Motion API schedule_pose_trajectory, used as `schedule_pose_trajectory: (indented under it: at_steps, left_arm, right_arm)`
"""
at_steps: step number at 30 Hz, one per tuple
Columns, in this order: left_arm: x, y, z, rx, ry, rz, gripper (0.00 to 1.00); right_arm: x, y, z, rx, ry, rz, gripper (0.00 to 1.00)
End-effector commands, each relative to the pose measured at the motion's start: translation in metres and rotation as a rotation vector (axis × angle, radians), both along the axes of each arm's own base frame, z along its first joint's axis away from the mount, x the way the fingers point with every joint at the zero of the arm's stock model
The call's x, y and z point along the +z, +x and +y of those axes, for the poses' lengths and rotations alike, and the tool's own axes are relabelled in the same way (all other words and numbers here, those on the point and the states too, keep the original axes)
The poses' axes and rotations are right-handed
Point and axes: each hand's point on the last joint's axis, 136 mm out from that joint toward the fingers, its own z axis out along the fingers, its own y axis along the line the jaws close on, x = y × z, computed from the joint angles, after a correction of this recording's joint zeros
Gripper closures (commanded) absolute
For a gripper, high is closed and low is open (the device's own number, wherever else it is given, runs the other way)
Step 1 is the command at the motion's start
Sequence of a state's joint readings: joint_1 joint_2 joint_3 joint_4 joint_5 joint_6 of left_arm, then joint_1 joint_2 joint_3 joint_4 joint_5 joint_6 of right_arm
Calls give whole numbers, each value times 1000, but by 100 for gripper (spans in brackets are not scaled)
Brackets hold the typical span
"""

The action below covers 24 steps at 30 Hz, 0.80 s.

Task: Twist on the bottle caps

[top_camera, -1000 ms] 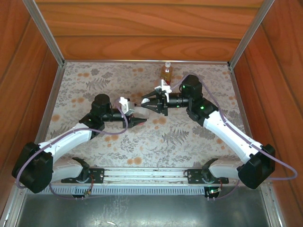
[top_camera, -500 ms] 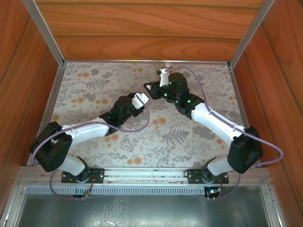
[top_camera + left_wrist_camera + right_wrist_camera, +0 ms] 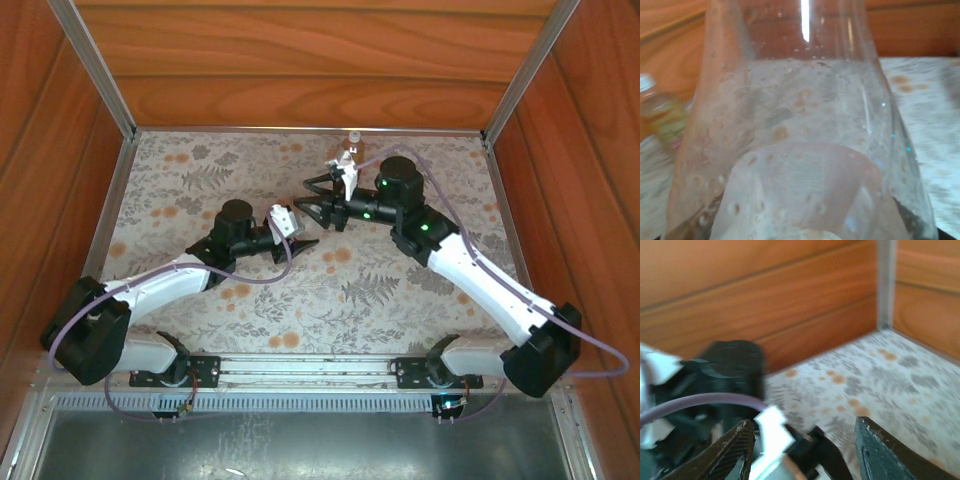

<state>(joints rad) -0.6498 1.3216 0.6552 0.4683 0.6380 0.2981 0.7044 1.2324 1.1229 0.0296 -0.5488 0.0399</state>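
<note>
A clear plastic bottle stands very close in the left wrist view, wet inside, with a pale label low down. My left gripper is shut on it near the table's middle; its fingers are hidden behind the bottle. The amber bottle stands at the back edge with a whitish cap on top; from above, that cap peeks out behind the right arm. My right gripper hangs just beyond the left one. In its wrist view the right gripper is open with nothing between the fingers.
Wooden walls and metal corner posts close in the flowered table at the back and sides. The left arm's black wrist and purple cable lie right in front of the right gripper.
The right gripper's jaws have opened and it has edged slightly toward the back. The left gripper has pulled back toward the table's middle with the clear bottle.
</note>
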Motion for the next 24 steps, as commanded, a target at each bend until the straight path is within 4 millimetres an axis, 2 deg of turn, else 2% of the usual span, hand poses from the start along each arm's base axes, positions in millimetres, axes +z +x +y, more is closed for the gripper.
schedule_pose_trajectory:
  at_steps: [1,6,11,14,16,19,21,23,24]
  left_arm:
    - [24,-60,-1,-335,-100,95,44]
    - [37,-78,4,-435,-132,103,44]
    - [42,-84,5,-473,-143,102,44]
    - [42,-83,4,-468,-141,107,44]
    - [40,-81,4,-459,-138,108,44]
    - [37,-70,4,-400,-126,85,44]
    - [34,-53,3,-294,-106,48,44]
    - [33,-27,4,-144,-80,-5,44]
    - [34,-11,5,-48,-65,-26,44]
  right_arm:
    - [6,-45,-4,205,-14,-102,38]
    - [5,-63,-12,270,-53,-111,38]
    - [-3,-66,-12,296,-74,-94,40]
    - [-4,-63,-10,289,-73,-94,50]
    - [-3,-61,-9,282,-64,-94,66]
    - [-4,-58,-7,274,-62,-78,81]
    - [-6,-50,-5,239,-68,-66,86]
    - [-10,-30,-5,131,-81,-51,89]
    - [-13,-14,-5,43,-87,-38,89]
